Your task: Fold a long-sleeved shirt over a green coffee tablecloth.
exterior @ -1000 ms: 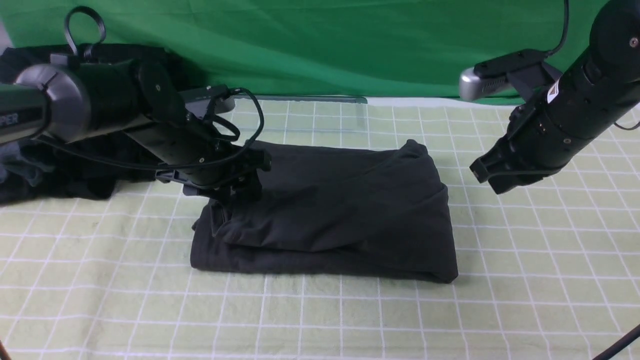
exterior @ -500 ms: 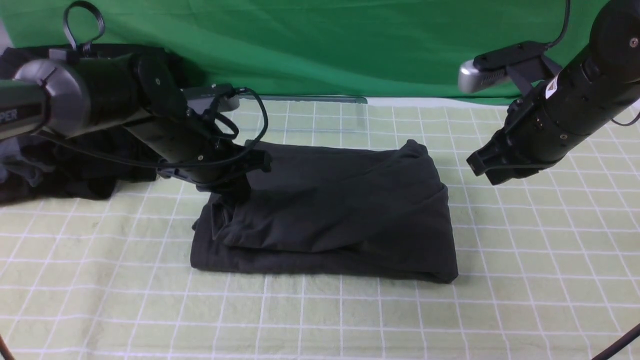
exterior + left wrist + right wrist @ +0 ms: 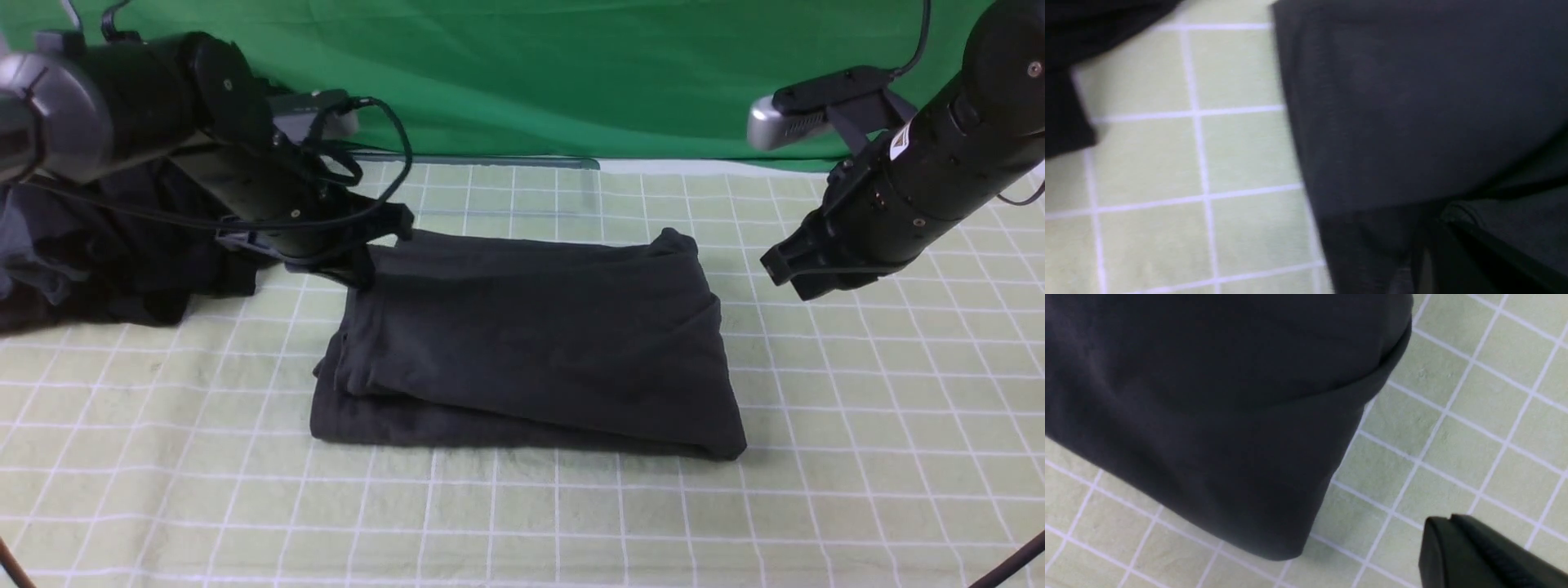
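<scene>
The long-sleeved shirt (image 3: 539, 335) lies folded into a flat charcoal rectangle in the middle of the green coffee tablecloth (image 3: 522, 523). My left gripper (image 3: 359, 273) hangs at the shirt's far left corner with its jaws shut. The corner is lifted slightly by it. In the left wrist view the shirt (image 3: 1412, 102) fills one side and the dark fingers (image 3: 1474, 249) blur into it over the tablecloth (image 3: 1241, 151). My right gripper (image 3: 784, 273) hovers shut beyond the shirt's right edge, apart from it. The right wrist view shows its closed fingertips (image 3: 1437, 531) over the tablecloth (image 3: 1453, 416), beside the shirt's folded corner (image 3: 1208, 396).
A black heap of other clothing (image 3: 98, 269) lies at the far left on the tablecloth, behind my left arm; its edge (image 3: 1061, 102) shows in the left wrist view. A plain bright green backdrop (image 3: 531, 73) hangs along the back. A dark cable (image 3: 1012, 563) crosses the front right corner.
My left gripper has shut and drawn the shirt's far left corner up and to the left. The raised fold there has moved with it. The right arm barely moved.
</scene>
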Controlling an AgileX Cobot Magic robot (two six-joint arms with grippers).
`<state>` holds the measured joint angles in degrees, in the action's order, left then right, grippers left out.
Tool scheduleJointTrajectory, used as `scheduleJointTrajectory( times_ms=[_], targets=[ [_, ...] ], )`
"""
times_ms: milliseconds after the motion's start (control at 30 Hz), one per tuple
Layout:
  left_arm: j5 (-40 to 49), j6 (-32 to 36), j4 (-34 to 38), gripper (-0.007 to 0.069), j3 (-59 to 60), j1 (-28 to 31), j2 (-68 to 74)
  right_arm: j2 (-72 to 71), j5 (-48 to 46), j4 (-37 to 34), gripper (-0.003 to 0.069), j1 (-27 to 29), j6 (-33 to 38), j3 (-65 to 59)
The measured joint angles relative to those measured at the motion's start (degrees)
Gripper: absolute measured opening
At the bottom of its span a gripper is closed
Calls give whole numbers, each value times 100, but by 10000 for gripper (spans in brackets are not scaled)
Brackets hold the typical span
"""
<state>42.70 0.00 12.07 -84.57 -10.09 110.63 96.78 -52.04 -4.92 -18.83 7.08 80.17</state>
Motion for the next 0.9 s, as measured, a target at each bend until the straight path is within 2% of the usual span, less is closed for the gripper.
scheduleJointTrajectory(
  times_ms=[300,467,533,567,600,633,733,800,900],
  targets=[
    [-83,0,-14,3,0,49,127,0,78,-119,-2,0,0,0],
    [-83,0,-126,40,0,49,127,0,91,-197,12,0,6,-4],
    [-75,0,-257,106,-40,54,76,0,106,-242,55,0,105,31],
    [-73,0,-258,113,-46,54,70,0,106,-252,59,0,130,27],
    [-60,0,-273,163,-146,55,11,12,119,-359,121,0,347,108],
    [-60,0,-273,176,-160,55,3,11,119,-402,129,0,372,121],
    [103,0,-256,284,-484,55,-182,199,105,-771,301,0,768,396],
    [356,0,-35,314,-645,55,-292,408,99,-997,367,0,905,557],
    [788,293,494,295,-738,8,-413,737,94,-1291,394,0,1042,814]
  ],
)
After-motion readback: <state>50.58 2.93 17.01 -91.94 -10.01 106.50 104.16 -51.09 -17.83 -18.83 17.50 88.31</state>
